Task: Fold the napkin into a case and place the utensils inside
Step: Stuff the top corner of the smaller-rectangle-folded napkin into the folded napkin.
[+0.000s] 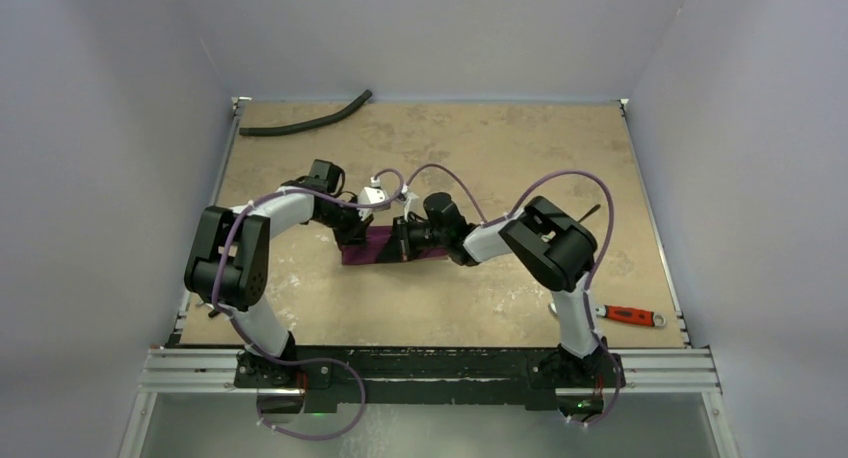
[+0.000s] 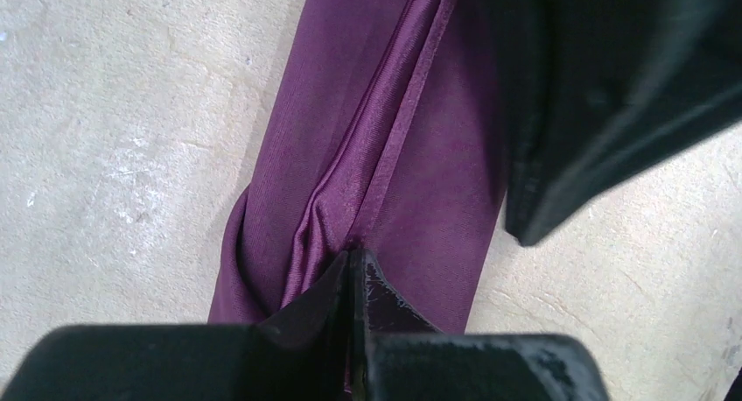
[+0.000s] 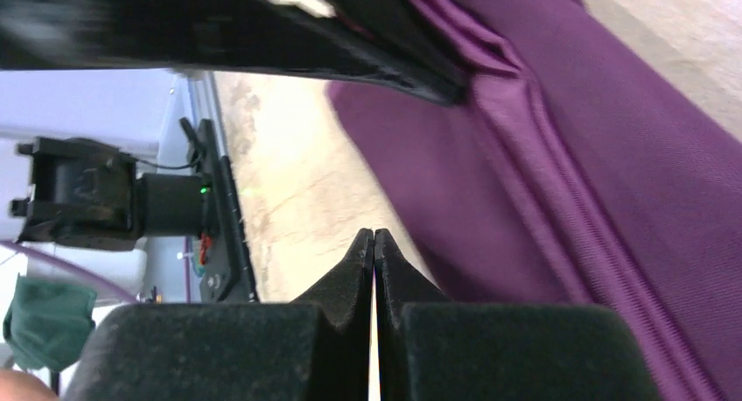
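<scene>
The plum-purple napkin [image 1: 372, 248] lies folded into a narrow strip mid-table, between my two grippers. My left gripper [image 2: 354, 254] is shut on a raised fold of the napkin [image 2: 385, 138], and the creases pucker toward its tips. My right gripper [image 3: 374, 235] is shut with nothing in it. Its tips hang over bare table just off the edge of the napkin [image 3: 569, 182]. In the top view the left gripper [image 1: 352, 230] is at the strip's left end and the right gripper [image 1: 402, 240] at its middle. A thin dark stick [image 1: 592, 211] pokes out past the right elbow. The utensils are otherwise hidden.
A long black hose [image 1: 305, 124] lies at the far left edge of the table. A red-handled tool with silver jaws [image 1: 631, 315] lies at the near right. The right arm's black finger [image 2: 595, 94] crowds the left wrist view.
</scene>
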`<state>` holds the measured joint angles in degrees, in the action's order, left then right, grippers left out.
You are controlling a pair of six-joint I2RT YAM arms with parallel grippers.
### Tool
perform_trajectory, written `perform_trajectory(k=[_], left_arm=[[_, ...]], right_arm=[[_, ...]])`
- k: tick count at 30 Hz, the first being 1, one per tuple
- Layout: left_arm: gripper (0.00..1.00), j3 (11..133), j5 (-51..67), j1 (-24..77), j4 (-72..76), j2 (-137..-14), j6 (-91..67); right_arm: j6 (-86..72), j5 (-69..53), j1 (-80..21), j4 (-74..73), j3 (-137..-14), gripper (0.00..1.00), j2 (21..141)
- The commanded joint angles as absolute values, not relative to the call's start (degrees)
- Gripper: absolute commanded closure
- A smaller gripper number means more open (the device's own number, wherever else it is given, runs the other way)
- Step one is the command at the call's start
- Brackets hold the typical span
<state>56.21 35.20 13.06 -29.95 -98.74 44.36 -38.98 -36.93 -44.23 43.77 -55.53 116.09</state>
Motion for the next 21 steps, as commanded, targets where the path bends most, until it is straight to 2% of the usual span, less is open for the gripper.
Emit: perform_trajectory(k=[1, 9, 17, 21], left_arm=[[1.0, 54.36, 34.74, 12.33, -30.15, -97.63, 40.43], [1.0, 55.99, 38.77, 11.95, -32.55, -96.48, 38.04], [1.0, 63.06, 43.54, 8.0, -38.45, -94.27, 34.52], [0.9, 66.43, 42.62, 5.92, -40.73, -91.8, 34.76]], right_arm=[[-43.55, -35.29, -43.68, 49.45, -59.81, 1.0, 119.58], [-48.62, -31.08, -45.42, 56.05, -63.38, 1.0, 125.26], [-51.04, -31.17, -46.09, 56.18, -65.77, 1.0, 129.68], [-50.63, -31.32, -46.28, 55.39, -66.06, 1.0, 132.04]])
